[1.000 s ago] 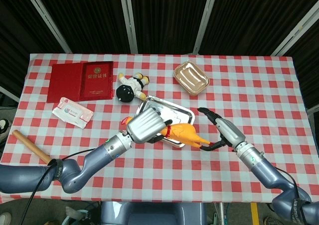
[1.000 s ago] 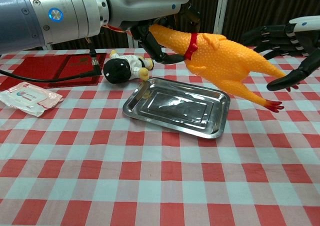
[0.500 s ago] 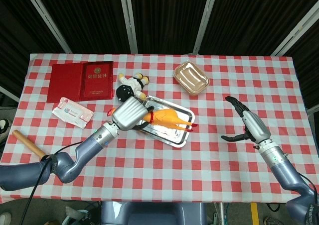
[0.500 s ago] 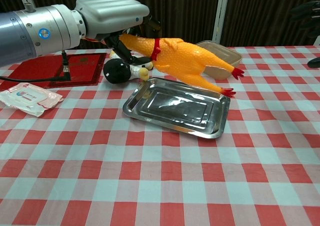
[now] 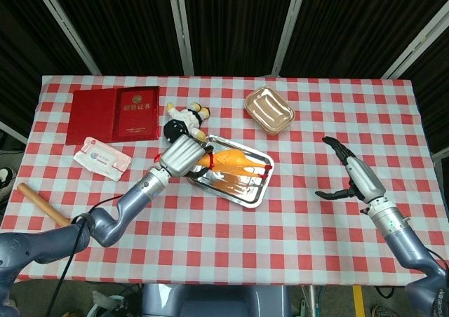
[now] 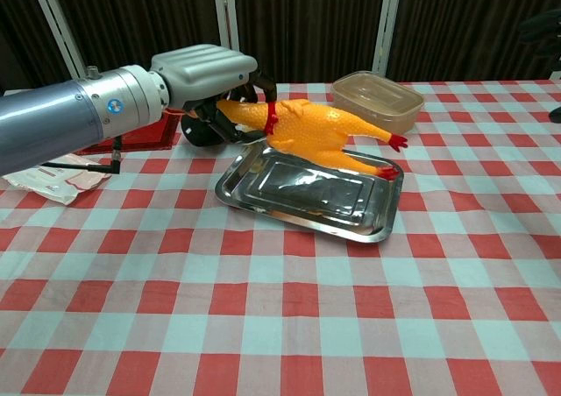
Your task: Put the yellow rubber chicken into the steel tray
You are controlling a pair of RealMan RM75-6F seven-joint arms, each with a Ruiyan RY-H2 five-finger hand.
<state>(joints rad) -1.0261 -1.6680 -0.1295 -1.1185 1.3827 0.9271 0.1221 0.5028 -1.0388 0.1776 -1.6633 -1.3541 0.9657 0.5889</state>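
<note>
One hand does the work: the left hand (image 6: 206, 72) holds the rubber chicken (image 6: 307, 131) by its neck, low over the far rim of the steel tray (image 6: 263, 201). Yellow, pimpled, red-collared and red-footed, it looks light and squashy, so the slim neck seems the surest grip. The right hand (image 5: 354, 178) hangs wide, holding nothing.

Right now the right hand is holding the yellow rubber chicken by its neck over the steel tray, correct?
Not quite: the left hand holds the yellow rubber chicken by its neck over the steel tray, as the chest view shows. The right hand is off to the side, holding nothing.
</note>
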